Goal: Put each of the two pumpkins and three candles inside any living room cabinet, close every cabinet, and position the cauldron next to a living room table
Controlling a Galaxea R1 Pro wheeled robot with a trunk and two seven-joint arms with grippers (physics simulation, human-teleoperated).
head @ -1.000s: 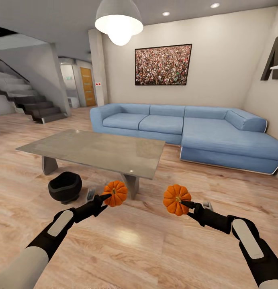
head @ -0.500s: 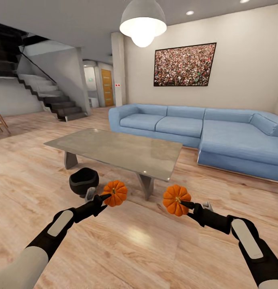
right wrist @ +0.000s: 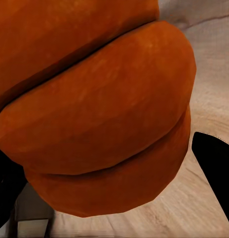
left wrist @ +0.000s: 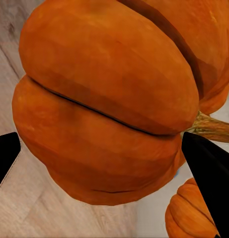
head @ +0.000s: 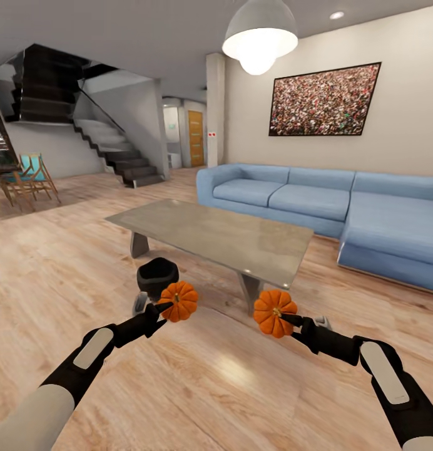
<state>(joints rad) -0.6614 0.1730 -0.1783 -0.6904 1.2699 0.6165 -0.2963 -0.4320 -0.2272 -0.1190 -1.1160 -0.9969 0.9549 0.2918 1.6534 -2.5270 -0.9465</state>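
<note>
Each gripper, left (head: 164,308) and right (head: 290,322), clamps a pumpkin (head: 178,300) (head: 275,311) above the wood floor (head: 216,388), near the coffee table (head: 223,235).

A home living room: blue sofa (head: 316,203), coffee table (head: 223,235), staircase (head: 110,150)

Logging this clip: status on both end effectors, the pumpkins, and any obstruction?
Left end effector shut on left pumpkin; right end effector shut on right pumpkin. Both carried above floor. Cauldron and table directly ahead.
</note>
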